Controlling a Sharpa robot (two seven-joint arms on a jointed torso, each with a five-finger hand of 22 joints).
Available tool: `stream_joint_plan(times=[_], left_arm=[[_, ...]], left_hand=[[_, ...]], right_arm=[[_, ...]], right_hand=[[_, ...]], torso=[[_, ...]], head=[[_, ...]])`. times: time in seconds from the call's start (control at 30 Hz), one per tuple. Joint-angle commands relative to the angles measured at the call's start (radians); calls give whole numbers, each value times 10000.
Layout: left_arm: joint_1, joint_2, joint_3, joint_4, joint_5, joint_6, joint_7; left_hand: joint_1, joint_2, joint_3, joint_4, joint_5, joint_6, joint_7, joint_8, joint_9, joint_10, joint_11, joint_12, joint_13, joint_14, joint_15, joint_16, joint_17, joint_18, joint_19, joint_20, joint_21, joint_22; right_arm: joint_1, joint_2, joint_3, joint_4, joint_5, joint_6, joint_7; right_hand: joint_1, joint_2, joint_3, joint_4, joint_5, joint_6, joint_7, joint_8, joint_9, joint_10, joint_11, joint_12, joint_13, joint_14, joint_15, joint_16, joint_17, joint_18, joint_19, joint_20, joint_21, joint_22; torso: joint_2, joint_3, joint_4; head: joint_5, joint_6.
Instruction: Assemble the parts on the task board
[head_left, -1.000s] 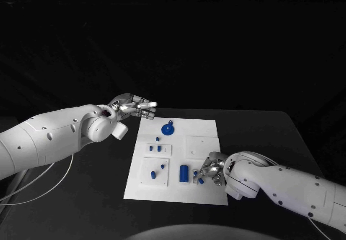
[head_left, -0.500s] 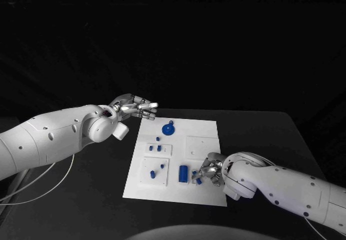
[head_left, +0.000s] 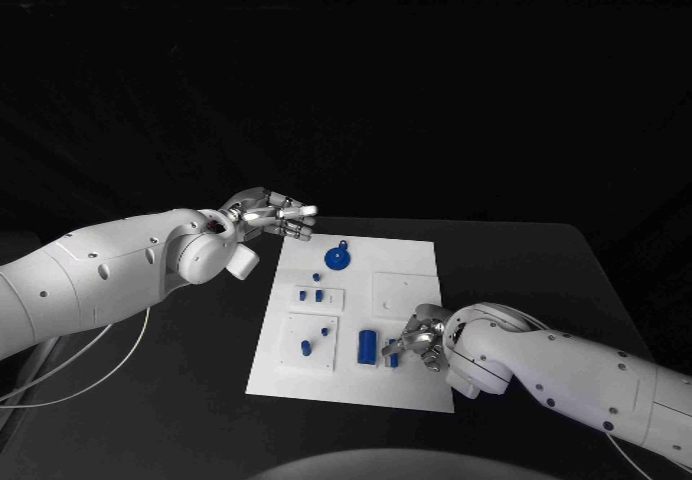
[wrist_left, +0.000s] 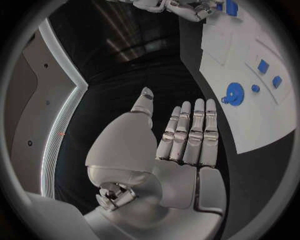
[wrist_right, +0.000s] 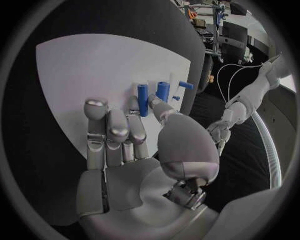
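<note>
The task board (head_left: 404, 300) lies centre frame, blue parts scattered loose across it, so I judge most assembly remains. My left hand (head_left: 271, 214) hovers released, upper left off the board. My right hand (head_left: 418, 343), lower right, has edged slightly left, fingers at a small blue part (head_left: 391, 358); grasp unclear.

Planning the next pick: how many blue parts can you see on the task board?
8: round part at far end; small one near it; pair; two on left panel; cylinder; small one at the right hand's fingers. More may hide under the right hand.
</note>
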Motion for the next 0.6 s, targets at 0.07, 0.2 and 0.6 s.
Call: stream_joint_plan(times=[0.07,0.2,0.6], left_arm=[[4,13,2,16,0,161,25],[4,11,1,15,-1,165,22],[4,13,-3,2,-9,187,-5]], left_hand=[[-10,76,-24,59,-29,36,34,8,8,-50,27,-31,11,-6,35,-25,11,-53,51,39,43,0],[-10,76,-24,59,-29,36,34,8,8,-50,27,-31,11,-6,35,-25,11,-53,51,39,43,0],[-10,76,-24,59,-29,36,34,8,8,-50,27,-31,11,-6,35,-25,11,-53,51,39,43,0]], right_arm=[[-23,48,-21,-26,66,176,101],[-23,62,-24,-48,80,198,121],[-29,107,-54,-54,136,349,264]], right_hand=[[-2,-223,37,395,-423,95,-5,-55,-33,-24,-58,23,3,22,-75,50,6,-131,506,-47,15,686],[79,-381,54,727,-722,117,-2,-56,-48,-22,-51,16,-1,27,-73,57,14,-129,505,-46,9,684],[234,-458,13,833,-769,126,-2,-57,-56,-26,-49,11,-1,23,-74,41,10,-130,501,-47,-6,684]], torso=[[-4,1,-4],[-1,3,-1],[1,4,4]], head=[[12,5],[17,6],[55,-31]])
